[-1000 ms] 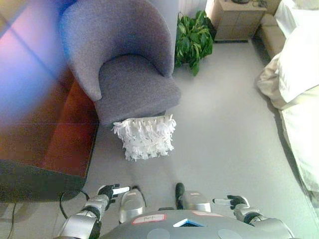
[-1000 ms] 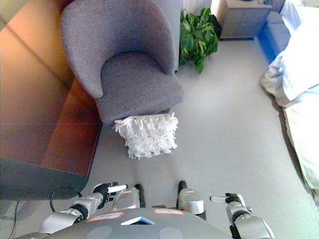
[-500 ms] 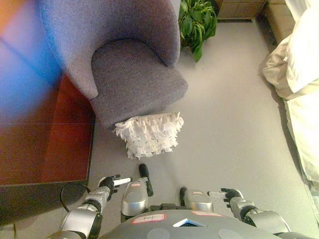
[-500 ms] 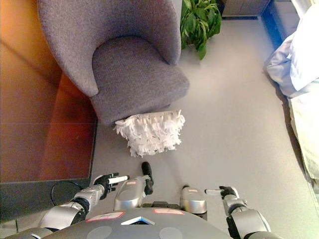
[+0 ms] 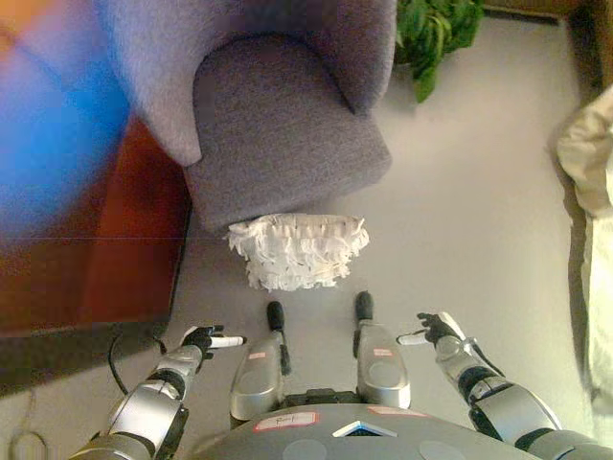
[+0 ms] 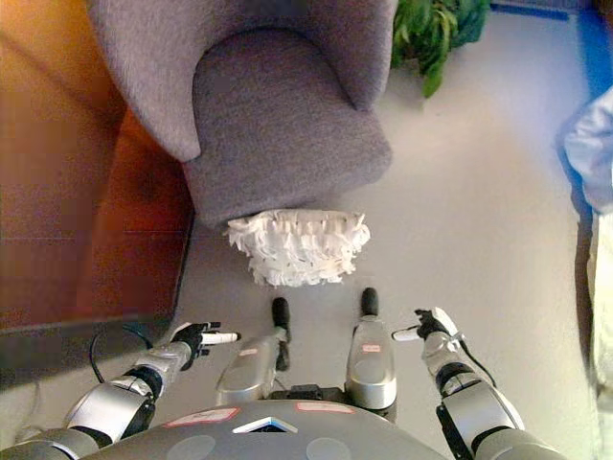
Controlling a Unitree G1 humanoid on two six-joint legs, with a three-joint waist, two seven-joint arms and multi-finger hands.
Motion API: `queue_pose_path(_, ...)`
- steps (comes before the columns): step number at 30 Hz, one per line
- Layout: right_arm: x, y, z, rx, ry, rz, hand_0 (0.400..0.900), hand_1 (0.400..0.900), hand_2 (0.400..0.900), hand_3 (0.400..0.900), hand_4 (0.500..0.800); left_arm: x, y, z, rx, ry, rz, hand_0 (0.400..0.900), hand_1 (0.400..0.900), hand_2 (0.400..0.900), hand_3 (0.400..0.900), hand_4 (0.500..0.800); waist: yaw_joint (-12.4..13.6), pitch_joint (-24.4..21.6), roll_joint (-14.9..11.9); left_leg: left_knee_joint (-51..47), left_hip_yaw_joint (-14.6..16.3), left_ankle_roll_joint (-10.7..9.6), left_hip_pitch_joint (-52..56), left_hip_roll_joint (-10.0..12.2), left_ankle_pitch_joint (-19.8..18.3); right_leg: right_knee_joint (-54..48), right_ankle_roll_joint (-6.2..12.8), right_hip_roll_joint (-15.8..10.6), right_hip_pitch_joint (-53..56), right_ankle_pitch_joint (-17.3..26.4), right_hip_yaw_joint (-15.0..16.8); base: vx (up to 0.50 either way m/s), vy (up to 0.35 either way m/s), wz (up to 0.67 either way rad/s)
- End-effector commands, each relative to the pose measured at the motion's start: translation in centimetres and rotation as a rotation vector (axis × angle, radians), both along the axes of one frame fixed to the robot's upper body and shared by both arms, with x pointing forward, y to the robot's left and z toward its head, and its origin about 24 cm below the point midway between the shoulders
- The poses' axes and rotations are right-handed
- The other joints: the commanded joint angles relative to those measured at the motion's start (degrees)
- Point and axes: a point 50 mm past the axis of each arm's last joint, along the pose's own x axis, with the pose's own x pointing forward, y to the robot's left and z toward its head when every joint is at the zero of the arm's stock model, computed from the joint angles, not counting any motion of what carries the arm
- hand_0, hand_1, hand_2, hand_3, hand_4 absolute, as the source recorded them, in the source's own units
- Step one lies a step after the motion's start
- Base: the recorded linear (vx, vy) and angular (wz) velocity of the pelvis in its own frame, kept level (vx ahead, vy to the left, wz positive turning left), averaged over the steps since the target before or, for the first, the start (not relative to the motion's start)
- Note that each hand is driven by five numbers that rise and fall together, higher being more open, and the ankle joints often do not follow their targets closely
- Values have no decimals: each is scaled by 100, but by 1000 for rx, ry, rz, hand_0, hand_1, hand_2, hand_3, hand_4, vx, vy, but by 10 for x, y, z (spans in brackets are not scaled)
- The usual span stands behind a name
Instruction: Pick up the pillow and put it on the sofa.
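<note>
A white fringed pillow leans on the floor against the front of a grey armchair. My left hand hangs low at the lower left, fingers relaxed and holding nothing. My right hand shows at the lower right, also open and empty. Both hands are well short of the pillow, one on each side of it. The armchair's seat has nothing on it.
A dark wooden table stands to the left of the armchair. A green potted plant sits at the back right. White bedding lies along the right edge. Grey floor spreads right of the pillow.
The camera has moved closer and tipped down, so the chair and pillow look nearer. Both hands have risen a little in the picture and stay open and empty.
</note>
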Motion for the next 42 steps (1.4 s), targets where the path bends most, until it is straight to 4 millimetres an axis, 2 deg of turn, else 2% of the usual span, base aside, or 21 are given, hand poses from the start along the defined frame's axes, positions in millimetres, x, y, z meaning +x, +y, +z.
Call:
queue_pose_path(1, 59, -31, 48, -195, -182, 77, 900, 900, 900, 900, 800, 12, 2, 6, 5, -37, -20, 900, 900, 900, 900, 800, 123, 219, 279, 243, -43, 46, -303, 281, -104, 72, 109, -62, 157, -127, -38, -16, -228, 32)
queue_pose_path(4, 95, -43, 83, -251, -264, 92, 900, 900, 900, 900, 800, 31, 3, 15, 7, -70, -52, 900, 900, 900, 900, 800, 252, 342, 323, 242, -143, -49, -616, 310, 24, 61, 78, -79, 83, -170, -170, -59, -162, 26)
queue_pose_path(9, 131, -59, 131, -278, -381, 74, 900, 900, 900, 900, 800, 52, 5, 26, 4, -132, -66, 900, 900, 900, 900, 800, 420, 544, 469, 299, -281, -134, -1000, 257, 148, 151, 62, -153, -107, -274, -314, -38, -98, 20)
queue_pose_path(11, 143, -60, 147, -278, -415, 88, 900, 900, 900, 900, 800, 61, 5, 31, 0, -161, -70, 900, 900, 900, 900, 800, 472, 627, 534, 359, -314, -149, -1162, 228, 189, 267, 45, -159, -237, -328, -368, -39, -61, 18)
queue_pose_path(17, 185, -52, 213, -206, -553, 98, 900, 900, 900, 900, 800, 84, 1, 46, -36, -258, -55, 900, 900, 900, 900, 800, 614, 920, 761, 722, -397, -160, -1762, 127, 243, 964, -105, -100, -894, -602, -490, -47, -29, 15)
queue_pose_path(19, 192, -50, 229, -200, -589, 96, 900, 900, 900, 900, 800, 87, -3, 47, -59, -286, -42, 900, 900, 900, 900, 800, 658, 1000, 839, 834, -405, -146, -1938, 91, 241, 1216, -158, -83, -1126, -675, -517, -24, 5, 9)
queue_pose_path(20, 192, -50, 229, -200, -589, 96, 900, 900, 900, 900, 800, 87, -3, 47, -59, -287, -41, 900, 900, 900, 900, 800, 657, 995, 838, 841, -405, -146, -1951, 89, 238, 1229, -158, -85, -1142, -681, -515, -49, 40, 8)
queue_pose_path(21, 201, -46, 247, -200, -630, 103, 900, 900, 900, 900, 800, 91, -7, 49, -80, -319, -24, 900, 900, 900, 900, 800, 694, 1105, 933, 906, -382, -118, -2132, 57, 252, 1513, -208, -65, -1421, -748, -518, -48, 55, 7)
queue_pose_path(25, 208, -45, 270, -199, -678, 101, 900, 900, 900, 900, 800, 89, -16, 46, -130, -341, 3, 900, 900, 900, 900, 800, 715, 1220, 1137, 1020, -372, -91, -2396, -27, 255, 1928, -273, -93, -1838, -888, -474, -24, 96, 9)
queue_pose_path(26, 211, -45, 281, -207, -700, 105, 900, 900, 900, 900, 800, 85, -20, 43, -157, -345, 17, 900, 900, 900, 900, 800, 723, 1220, 1244, 1033, -370, -81, -2518, -66, 270, 2023, -296, -110, -2014, -916, -449, 1, 132, 5)
queue_pose_path(33, 220, -41, 328, -237, -781, 142, 900, 900, 900, 900, 800, 70, -30, 33, -237, -367, 88, 900, 900, 900, 900, 800, 798, 1220, 1622, 987, -303, -62, -2944, -117, 387, 2326, -326, -142, -2681, -977, -330, -2, 128, 0)
queue_pose_path(37, 225, -30, 344, -230, -808, 178, 900, 900, 900, 900, 800, 68, -35, 32, -271, -391, 111, 900, 900, 900, 900, 800, 845, 1220, 1744, 986, -294, -71, -3139, -133, 432, 2408, -339, -118, -2937, -1008, -254, 8, 89, -1)
queue_pose_path(42, 229, -17, 350, -204, -815, 208, 900, 900, 900, 900, 800, 69, -42, 33, -304, -427, 123, 900, 900, 900, 900, 800, 890, 1220, 1829, 926, -288, -64, -3291, -154, 458, 2411, -343, -49, -3138, -1008, -192, 12, 67, -3)
